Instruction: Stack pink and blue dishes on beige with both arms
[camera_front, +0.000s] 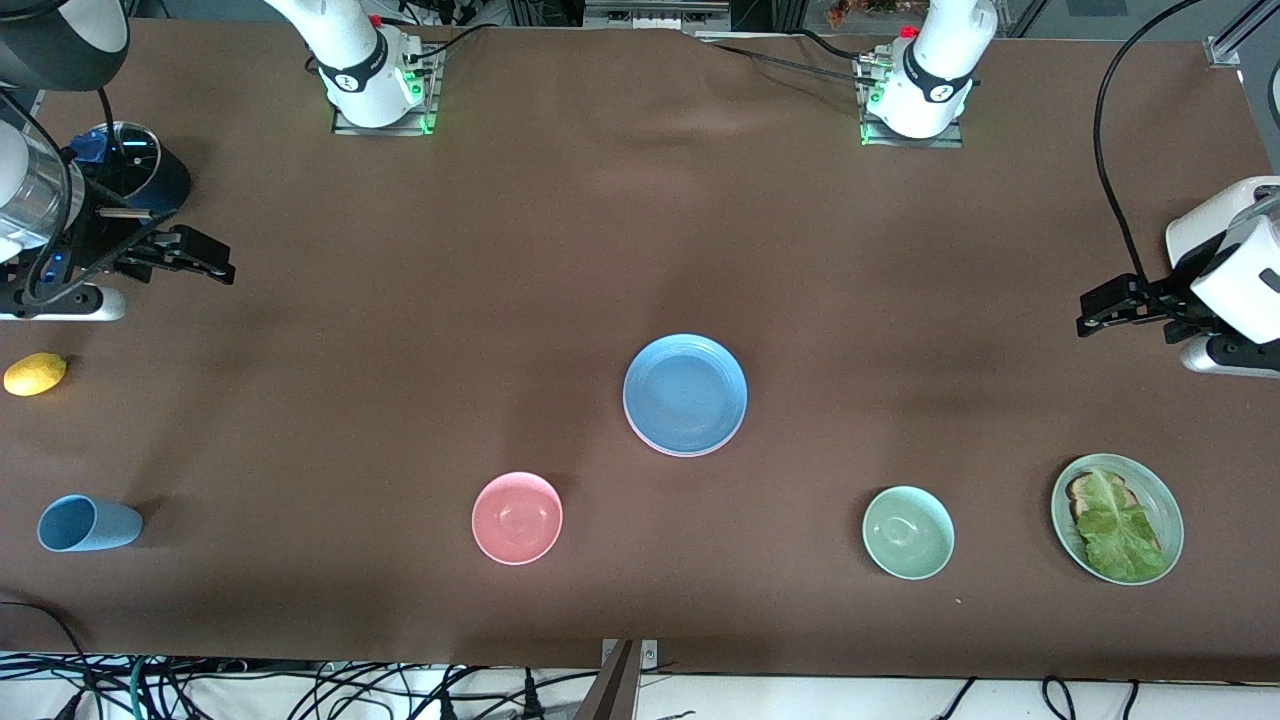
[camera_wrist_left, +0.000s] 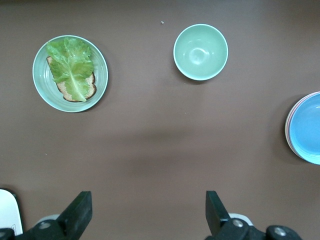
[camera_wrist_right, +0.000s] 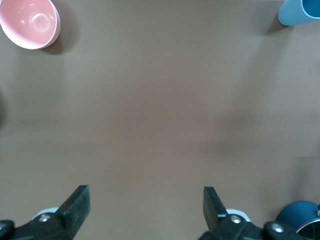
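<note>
The left gripper (camera_front: 1092, 312) hangs over bare brown table (camera_front: 400, 330) at the left arm's end, its two black fingers (camera_wrist_left: 80, 212) spread as wide as they go, with nothing between them and nothing touched. The right gripper (camera_front: 215, 265) hangs over the table at the right arm's end in the same state: fingers (camera_wrist_right: 77, 202) fully apart, empty, in contact with nothing. Both arms wait well apart from the dishes.

The blue plate (camera_front: 685, 393) lies near the middle of the table, on top of a stack. A thin pink rim, the pink plate (camera_wrist_left: 288, 125), shows just under its edge in the left wrist view and along its near edge in the front view. Whether a beige plate lies beneath them cannot be told; none lies elsewhere on the table.

Nearer to the front camera than the stack sit a pink bowl (camera_front: 517, 517), toward the right arm's end, and a pale green bowl (camera_front: 908, 532), toward the left arm's end. A green plate (camera_front: 1162, 500) bearing bread and a lettuce leaf (camera_front: 1118, 530) lies beside the green bowl, nearer the left arm's end. A light blue cup (camera_front: 88, 523) lies on its side at the right arm's end, with a lemon (camera_front: 35, 374) farther from the front camera than it.
</note>
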